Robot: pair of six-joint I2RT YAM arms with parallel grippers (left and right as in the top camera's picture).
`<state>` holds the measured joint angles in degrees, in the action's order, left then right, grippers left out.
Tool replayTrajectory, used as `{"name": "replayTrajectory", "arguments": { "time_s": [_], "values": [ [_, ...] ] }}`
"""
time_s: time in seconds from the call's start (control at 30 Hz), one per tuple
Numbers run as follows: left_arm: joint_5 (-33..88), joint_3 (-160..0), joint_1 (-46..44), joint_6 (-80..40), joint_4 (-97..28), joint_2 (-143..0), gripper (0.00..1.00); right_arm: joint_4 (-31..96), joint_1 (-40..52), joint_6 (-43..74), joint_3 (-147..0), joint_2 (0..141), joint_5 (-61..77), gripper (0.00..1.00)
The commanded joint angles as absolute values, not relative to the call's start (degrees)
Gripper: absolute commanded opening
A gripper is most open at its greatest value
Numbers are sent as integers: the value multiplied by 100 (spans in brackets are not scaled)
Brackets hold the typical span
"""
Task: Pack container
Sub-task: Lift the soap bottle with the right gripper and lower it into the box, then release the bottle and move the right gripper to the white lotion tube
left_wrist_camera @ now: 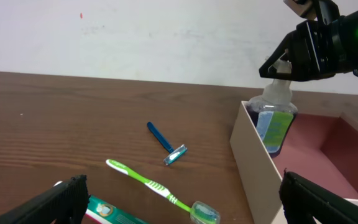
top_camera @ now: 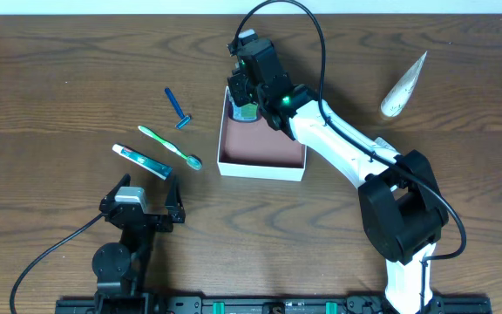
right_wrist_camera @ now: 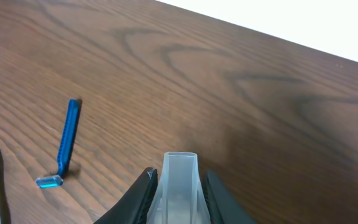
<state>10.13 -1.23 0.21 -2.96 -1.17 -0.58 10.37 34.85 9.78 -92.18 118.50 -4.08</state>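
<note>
Right gripper pinches the top of a clear bottle hanging just beneath it inside the container; left gripper gapes wide, well apart from both

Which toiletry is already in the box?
The clear bottle with blue liquid, upright in the container's corner, gripped by the right gripper. The razor, toothbrush and toothpaste tube lie on the table outside it.
</note>
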Motion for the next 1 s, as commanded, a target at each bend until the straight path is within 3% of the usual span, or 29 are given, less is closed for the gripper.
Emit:
{"name": "replayTrajectory", "arguments": {
  "time_s": [0.0, 0.13, 0.27, 0.4, 0.77, 0.97],
  "values": [
    [1094, -23, 3, -303, -316, -23, 98, 943, 3601, 913, -9354, 11747, -384, 2],
    [1094, -23, 3, -303, -316, -23, 98, 917, 3601, 915, -9354, 11782, -384, 7],
    [1094, -23, 3, -303, -316, -23, 98, 895, 3605, 915, -9354, 11810, -381, 30],
    [1096, -23, 3, -303, -316, -23, 98, 858, 3605, 913, -9354, 11810, -381, 42],
    [1096, -23, 3, -303, -316, -23, 98, 652, 3599, 801, -9386, 11736, -377, 56],
    [1096, -23, 3, -303, -316, -23, 98, 683, 3588, 521, -9507, 11450, -360, 58]
  ]
}}
